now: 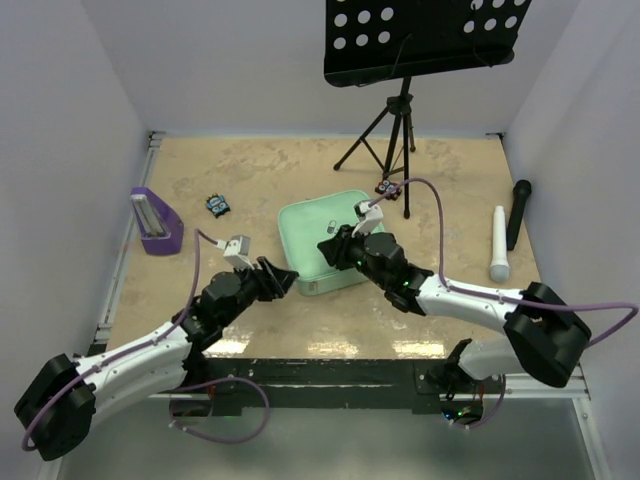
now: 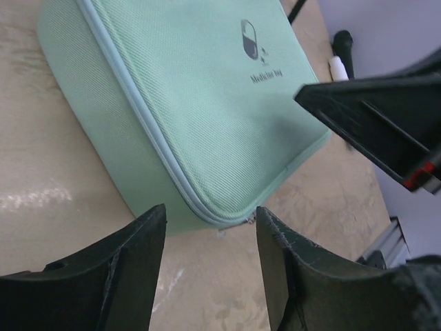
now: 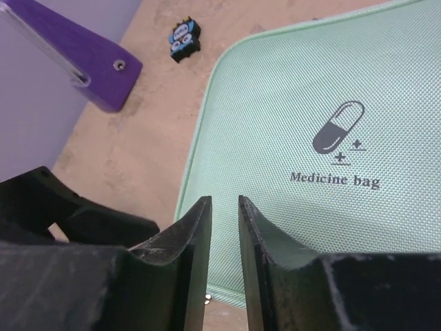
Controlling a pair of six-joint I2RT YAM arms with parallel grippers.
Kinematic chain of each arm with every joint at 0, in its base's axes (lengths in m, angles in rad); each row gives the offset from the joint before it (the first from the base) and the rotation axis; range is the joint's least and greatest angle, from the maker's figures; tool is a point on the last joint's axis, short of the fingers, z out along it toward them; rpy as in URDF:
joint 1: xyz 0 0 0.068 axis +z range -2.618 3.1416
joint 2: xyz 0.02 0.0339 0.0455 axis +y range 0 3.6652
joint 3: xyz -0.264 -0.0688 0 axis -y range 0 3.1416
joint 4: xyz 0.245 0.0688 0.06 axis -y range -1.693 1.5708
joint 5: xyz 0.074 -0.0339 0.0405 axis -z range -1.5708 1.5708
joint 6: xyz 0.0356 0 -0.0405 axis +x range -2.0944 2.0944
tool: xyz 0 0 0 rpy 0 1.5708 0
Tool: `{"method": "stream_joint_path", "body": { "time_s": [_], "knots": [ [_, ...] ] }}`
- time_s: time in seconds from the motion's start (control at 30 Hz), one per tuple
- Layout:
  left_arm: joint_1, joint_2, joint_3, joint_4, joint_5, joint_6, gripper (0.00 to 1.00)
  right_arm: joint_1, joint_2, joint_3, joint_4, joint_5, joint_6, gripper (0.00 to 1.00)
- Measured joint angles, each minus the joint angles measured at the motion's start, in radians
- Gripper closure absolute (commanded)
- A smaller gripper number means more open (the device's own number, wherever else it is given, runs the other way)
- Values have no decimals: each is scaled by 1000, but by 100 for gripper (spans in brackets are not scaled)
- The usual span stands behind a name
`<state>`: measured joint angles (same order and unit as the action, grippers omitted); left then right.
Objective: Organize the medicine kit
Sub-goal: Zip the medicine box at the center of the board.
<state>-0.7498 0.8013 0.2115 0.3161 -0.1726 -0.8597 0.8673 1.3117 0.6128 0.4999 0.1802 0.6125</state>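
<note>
Lying flat, medicine kit (shut), corner facing open left tool; right tool state unclear.

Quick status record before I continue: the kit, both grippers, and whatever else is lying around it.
medicine kit: closed, lying flat, logo side up
left gripper: open, empty, at the kit's near left corner
right gripper: jaws nearly together over the kit's near edge; cannot tell if it grips anything
purple stand: far left, apart from the kit
small blue-black item: between stand and kit
black microphone: right side
white cylinder: beside the microphone
music stand: behind the kit
</note>
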Motion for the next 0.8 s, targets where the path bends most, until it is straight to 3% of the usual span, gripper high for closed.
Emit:
{"method": "stream_joint_path", "body": {
  "time_s": [0.27, 0.53, 0.8],
  "knots": [
    [-78, 44, -153, 301, 133, 13, 38, -6, 117, 27, -23, -89, -29, 89],
    [-87, 87, -166, 620, 140, 29, 38, -11, 183, 57, -22, -120, -43, 98],
    [-89, 215, -166, 668, 174, 54, 45, -12, 241, 99, -24, -121, -48, 100]
  ]
}}
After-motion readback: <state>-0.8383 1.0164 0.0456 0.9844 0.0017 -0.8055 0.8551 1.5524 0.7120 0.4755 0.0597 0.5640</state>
